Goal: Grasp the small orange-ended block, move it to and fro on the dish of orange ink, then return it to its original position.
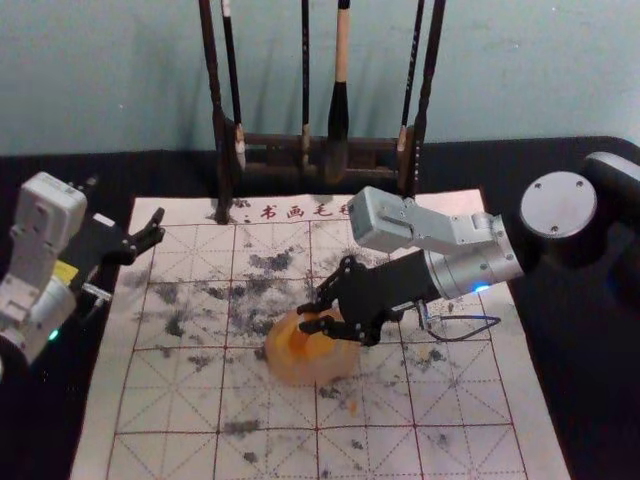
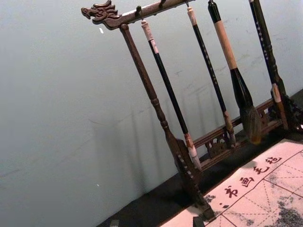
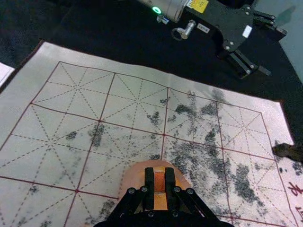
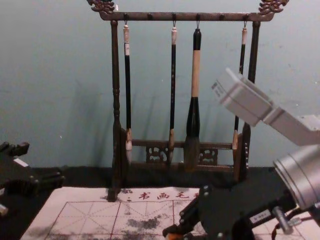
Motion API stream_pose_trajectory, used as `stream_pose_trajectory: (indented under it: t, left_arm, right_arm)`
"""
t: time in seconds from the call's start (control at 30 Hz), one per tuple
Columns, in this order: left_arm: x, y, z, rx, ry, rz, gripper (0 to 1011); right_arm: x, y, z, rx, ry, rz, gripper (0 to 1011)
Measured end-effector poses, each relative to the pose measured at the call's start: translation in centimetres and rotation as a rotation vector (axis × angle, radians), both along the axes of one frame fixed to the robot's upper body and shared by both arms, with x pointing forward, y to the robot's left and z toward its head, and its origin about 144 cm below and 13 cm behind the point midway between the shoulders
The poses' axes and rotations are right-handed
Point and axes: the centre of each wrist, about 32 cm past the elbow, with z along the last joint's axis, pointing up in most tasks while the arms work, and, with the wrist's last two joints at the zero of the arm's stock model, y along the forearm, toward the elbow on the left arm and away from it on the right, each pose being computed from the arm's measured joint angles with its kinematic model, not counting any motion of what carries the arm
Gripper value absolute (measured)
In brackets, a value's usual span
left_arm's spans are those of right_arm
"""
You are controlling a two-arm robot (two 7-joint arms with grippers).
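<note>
- Your right gripper (image 1: pixel 307 318) is over the dish (image 1: pixel 300 374), inside the mat's (image 1: pixel 148 400) edges.
- Right wrist view shows you its jaws clamped on the orange-ended block (image 3: pixel 159 182).
- Your left gripper (image 1: pixel 123 206) idles at the mat's left edge, jaws apart.
- Chest view adds the rack's top bar (image 4: pixel 160 17), brushes (image 4: pixel 195 75) hanging.

The small block (image 3: pixel 159 180) is orange on the part that shows, with straight sides. It is held between the two fingers (image 3: pixel 149 181) of the right gripper (image 1: pixel 305 317), over the dish (image 1: pixel 300 374); I cannot tell if its end touches the ink. The dish is round, pale peach at its rim, and has orange ink (image 1: pixel 318 345) inside. It lies flat on the grid-lined sheet (image 1: pixel 170 400), near the middle.
</note>
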Motion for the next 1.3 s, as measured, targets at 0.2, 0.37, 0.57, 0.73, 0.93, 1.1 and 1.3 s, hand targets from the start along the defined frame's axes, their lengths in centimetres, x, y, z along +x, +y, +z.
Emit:
stream_pose_trajectory:
  t: [0.2, 0.37, 0.57, 0.73, 0.93, 1.1, 1.3]
  left_arm:
    - [0.0, 0.0, 0.0, 0.0, 0.0, 0.0, 1001]
    - [0.0, 0.0, 0.0, 0.0, 0.0, 0.0, 1001]
    - [0.0, 0.0, 0.0, 0.0, 0.0, 0.0, 1001]
    - [0.0, 0.0, 0.0, 0.0, 0.0, 0.0, 1001]
    - [0.0, 0.0, 0.0, 0.0, 0.0, 0.0, 1001]
    - [0.0, 0.0, 0.0, 0.0, 0.0, 0.0, 1001]
    - [0.0, 0.0, 0.0, 0.0, 0.0, 0.0, 1001]
  right_arm:
    - [0.3, 0.1, 0.0, 0.0, -0.007, -0.012, 133]
    - [0.5, -0.1, 0.0, -0.002, -0.013, -0.022, 132]
    - [0.6, -0.3, 0.1, -0.005, -0.019, -0.033, 132]
    - [0.6, -0.7, 0.1, -0.007, -0.024, -0.043, 132]
    - [0.6, -0.9, 0.2, -0.007, -0.026, -0.049, 132]
    - [0.5, -1.0, 0.3, -0.006, -0.03, -0.051, 132]
    - [0.4, -1.1, 0.4, -0.004, -0.032, -0.051, 132]
